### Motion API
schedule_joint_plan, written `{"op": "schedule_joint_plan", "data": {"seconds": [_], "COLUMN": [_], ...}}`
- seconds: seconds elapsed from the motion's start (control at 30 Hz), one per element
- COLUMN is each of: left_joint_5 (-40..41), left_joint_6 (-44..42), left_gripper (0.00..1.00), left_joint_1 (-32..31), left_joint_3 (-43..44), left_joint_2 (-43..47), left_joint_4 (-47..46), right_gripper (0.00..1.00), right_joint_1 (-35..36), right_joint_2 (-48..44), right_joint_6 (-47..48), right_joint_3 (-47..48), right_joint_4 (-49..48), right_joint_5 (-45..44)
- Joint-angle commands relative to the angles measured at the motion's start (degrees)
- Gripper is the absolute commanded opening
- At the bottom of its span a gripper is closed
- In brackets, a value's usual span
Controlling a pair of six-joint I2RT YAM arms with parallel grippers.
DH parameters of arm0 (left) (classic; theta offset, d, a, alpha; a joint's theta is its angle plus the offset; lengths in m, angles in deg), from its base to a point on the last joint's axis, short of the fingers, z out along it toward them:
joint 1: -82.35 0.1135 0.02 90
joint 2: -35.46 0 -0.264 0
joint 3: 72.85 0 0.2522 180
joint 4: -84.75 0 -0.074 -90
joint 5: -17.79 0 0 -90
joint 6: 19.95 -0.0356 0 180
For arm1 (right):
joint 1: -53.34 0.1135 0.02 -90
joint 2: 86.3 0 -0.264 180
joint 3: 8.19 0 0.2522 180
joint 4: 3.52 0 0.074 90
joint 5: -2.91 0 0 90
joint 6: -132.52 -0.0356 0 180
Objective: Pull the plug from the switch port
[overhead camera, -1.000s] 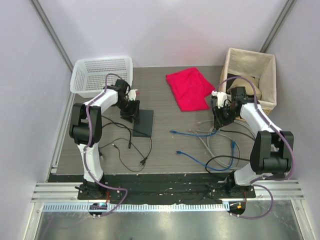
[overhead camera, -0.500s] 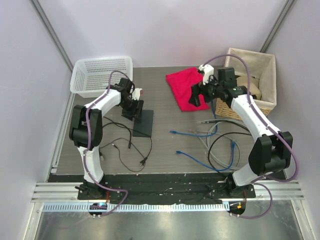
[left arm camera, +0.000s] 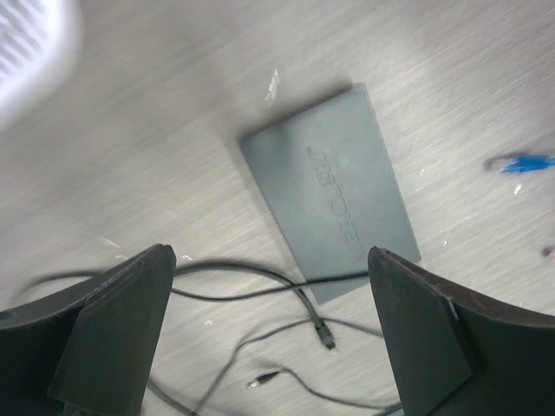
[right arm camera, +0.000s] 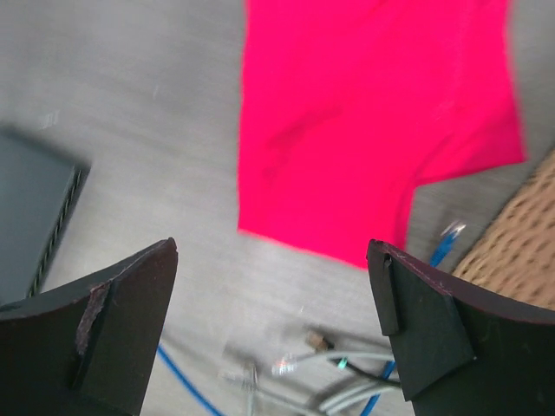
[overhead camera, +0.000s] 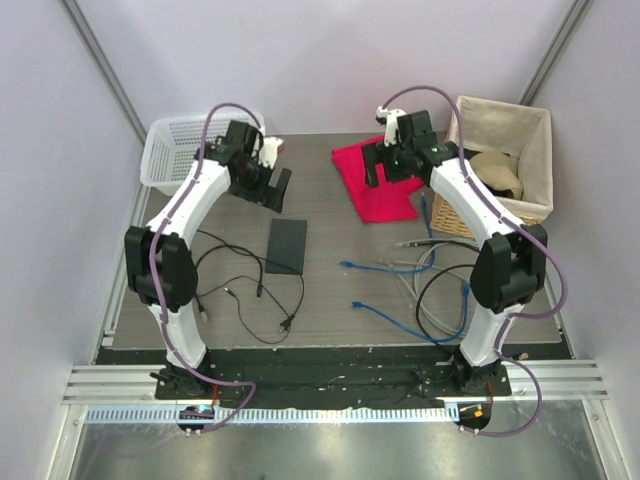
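The switch [overhead camera: 287, 246] lies flat on the table [overhead camera: 330, 225], left of centre and a little nearer than the middle. Nothing holds it.

The left gripper [left arm camera: 270, 286] hangs in the air above and beyond the switch's far end, with its two fingers [left arm camera: 130, 321] spread wide and nothing between them. From its wrist camera the switch's top face shows whole. A thin black cable [left arm camera: 260, 290] runs across the table and over the near part of the switch. Whether it is plugged in, I cannot tell.

The right gripper [right arm camera: 270, 277] is lifted over the red cloth [overhead camera: 385, 185] at the far middle of the table, well apart from the switch. Its fingers are also wide apart and empty. In its wrist view the switch's edge shows at the left border, blurred.

A tangle of blue cables [overhead camera: 400, 270] and grey ones lies on the right half of the table, near the right arm. A white basket [overhead camera: 190, 150] stands in the far left corner and a wicker basket [overhead camera: 500, 160] in the far right corner.
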Motion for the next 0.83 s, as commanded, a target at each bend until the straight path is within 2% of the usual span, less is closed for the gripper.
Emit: {"op": "schedule_joint_plan", "data": {"seconds": [0.0, 0.13, 0.2, 0.23, 0.27, 0.33, 0.57, 0.8], "left_joint_5": [3.2, 7.3, 10.1, 11.0, 12.7, 13.6, 9.6, 8.4], "left_joint_6": [-4.1, -3.1, -1.3, -0.5, 0.4, 2.4, 3.4, 2.2], "left_gripper": [1.0, 1.0, 1.0, 1.0, 1.0, 1.0, 1.0, 1.0], "left_joint_1": [0.4, 1.2, 1.6, 1.6, 1.7, 1.6, 1.0, -0.7], "left_joint_3": [19.3, 38.2, 38.9, 35.7, 32.6, 26.0, 14.6, 10.8], "left_joint_2": [1.6, -2.9, -2.1, -1.1, 1.1, 2.3, 3.1, 2.4], "left_joint_4": [10.2, 15.0, 11.3, 9.4, 5.2, 3.2, 5.2, 5.1], "right_gripper": [1.0, 1.0, 1.0, 1.0, 1.0, 1.0, 1.0, 1.0], "right_joint_1": [1.2, 2.3, 2.5, 2.5, 2.5, 2.6, 3.8, 4.7], "right_joint_2": [4.5, 9.1, 10.3, 10.5, 10.3, 9.5, 4.8, 6.4], "right_joint_6": [-6.5, -8.9, -9.3, -9.7, -9.7, -9.9, -9.4, -9.2], "right_joint_3": [13.7, 33.3, 37.1, 38.4, 38.2, 34.8, 16.4, 13.7], "right_joint_4": [4.4, 5.8, 4.7, 3.6, 3.2, 3.1, 2.1, 1.9], "right_joint_5": [-11.4, -12.7, -14.0, -14.2, -14.9, -15.5, -17.3, -16.8]}}
